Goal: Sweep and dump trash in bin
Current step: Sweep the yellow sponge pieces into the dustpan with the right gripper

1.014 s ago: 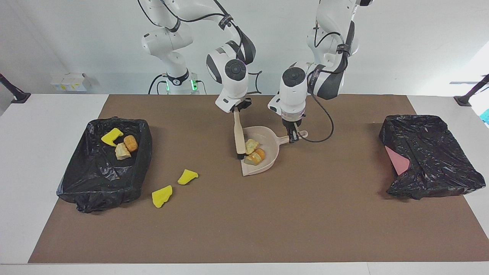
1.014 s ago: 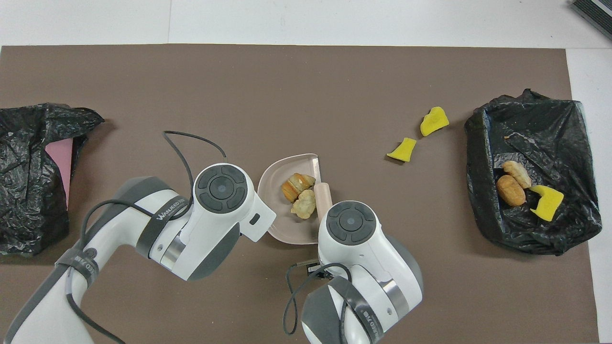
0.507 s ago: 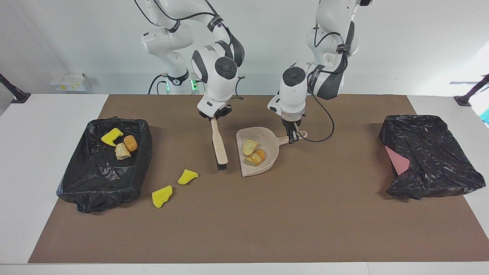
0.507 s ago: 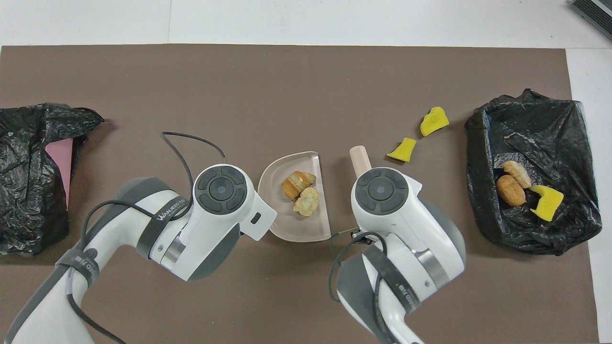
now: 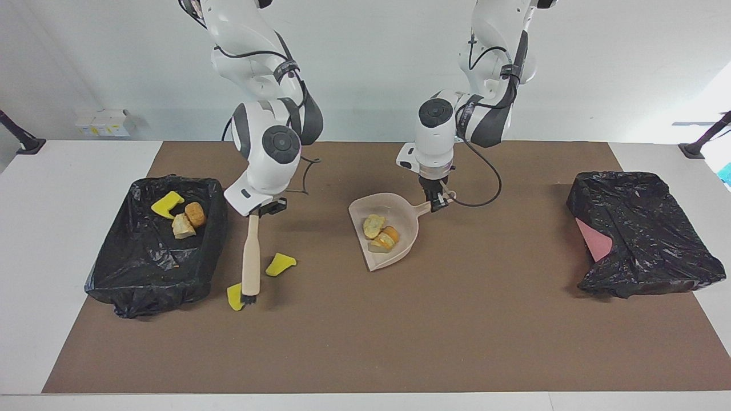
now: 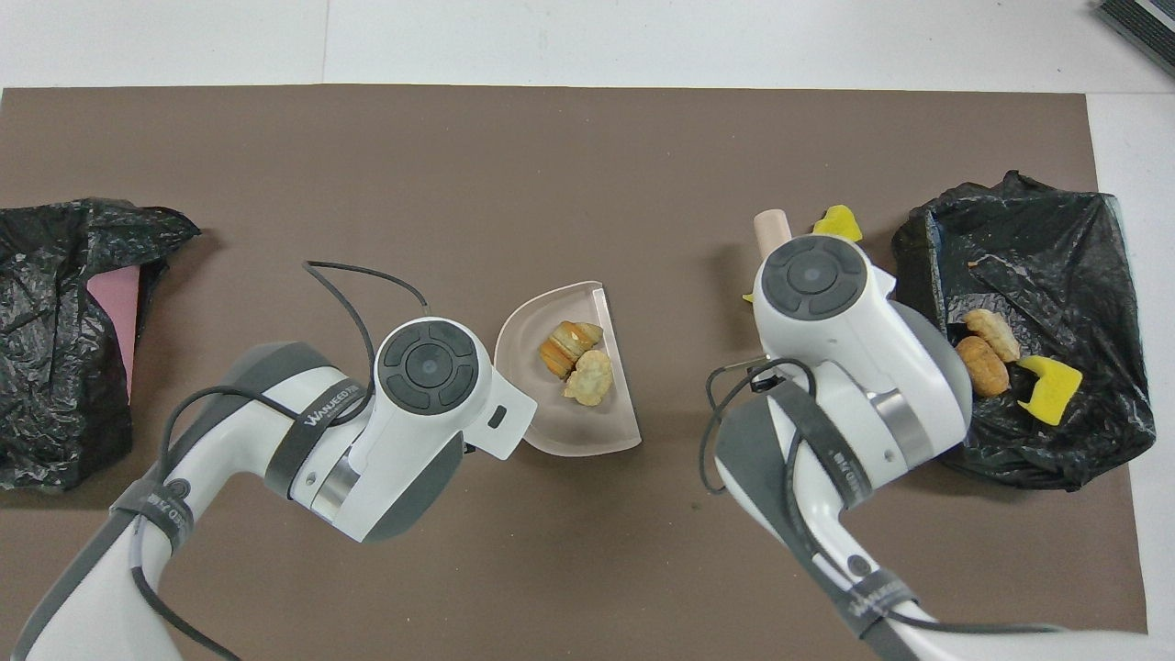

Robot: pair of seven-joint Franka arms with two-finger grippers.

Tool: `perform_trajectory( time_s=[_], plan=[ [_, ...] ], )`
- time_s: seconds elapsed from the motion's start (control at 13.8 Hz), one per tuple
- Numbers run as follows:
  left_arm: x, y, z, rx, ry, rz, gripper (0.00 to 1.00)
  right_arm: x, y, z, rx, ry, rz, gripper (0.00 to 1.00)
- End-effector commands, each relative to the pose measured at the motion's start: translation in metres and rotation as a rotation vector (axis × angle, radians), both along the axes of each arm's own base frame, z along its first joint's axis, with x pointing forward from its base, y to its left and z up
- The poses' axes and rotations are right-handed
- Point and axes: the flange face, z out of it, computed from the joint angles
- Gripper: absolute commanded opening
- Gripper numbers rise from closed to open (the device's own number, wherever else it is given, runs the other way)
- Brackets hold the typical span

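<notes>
My right gripper (image 5: 266, 210) is shut on the handle of a beige brush (image 5: 250, 254). The bristle end sits by one of two yellow trash scraps (image 5: 233, 297) on the mat, with the other scrap (image 5: 281, 264) beside the handle. My left gripper (image 5: 438, 202) is shut on the handle of the beige dustpan (image 5: 403, 218), which holds tan-orange trash lumps (image 5: 381, 234). The bin (image 5: 114, 268), lined with a black bag at the right arm's end, holds a yellow chunk (image 5: 167, 204) and two bread-like lumps (image 5: 188, 220). In the overhead view both wrists hide the fingers; the dustpan (image 6: 569, 431), brush tip (image 6: 771, 225) and bin (image 6: 1092, 275) show.
A second black-bagged container (image 5: 645, 228) with a pink patch showing sits at the left arm's end of the brown mat (image 5: 365, 342). A black cable loops from the left wrist (image 5: 485, 194) close to the dustpan handle.
My right gripper has carried the brush away from the dustpan toward the right arm's end, over to the two yellow scraps. The dustpan has shifted and turned slightly in my left gripper.
</notes>
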Motion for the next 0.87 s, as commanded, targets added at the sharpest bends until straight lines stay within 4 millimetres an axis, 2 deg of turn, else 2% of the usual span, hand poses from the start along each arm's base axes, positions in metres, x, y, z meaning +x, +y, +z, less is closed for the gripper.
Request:
perform_trajectory(
  time_s=[0.0,0.07,0.29,0.43,0.65,0.8],
  plan=[
    [-0.009,-0.007,0.006,0.008,-0.018,0.049,0.00,0.031,-0.033,-0.006,-0.047,0.001,-0.022,0.00],
    [-0.010,-0.006,0.007,0.013,-0.014,0.050,0.00,0.037,-0.047,-0.006,-0.065,-0.005,-0.026,0.00],
    [-0.012,-0.005,0.006,0.025,-0.001,0.052,0.00,0.040,-0.056,-0.013,-0.053,-0.005,-0.039,0.00],
    [-0.016,-0.006,0.006,0.034,0.007,0.047,0.00,0.037,-0.057,-0.026,-0.046,0.020,-0.046,0.00],
    [-0.022,-0.008,0.007,0.052,0.022,0.053,0.00,0.021,-0.044,-0.049,0.004,0.089,-0.061,0.00],
    [-0.025,-0.008,0.007,0.063,0.029,0.073,0.00,0.004,-0.027,-0.055,0.065,0.146,-0.089,0.00]
  ],
)
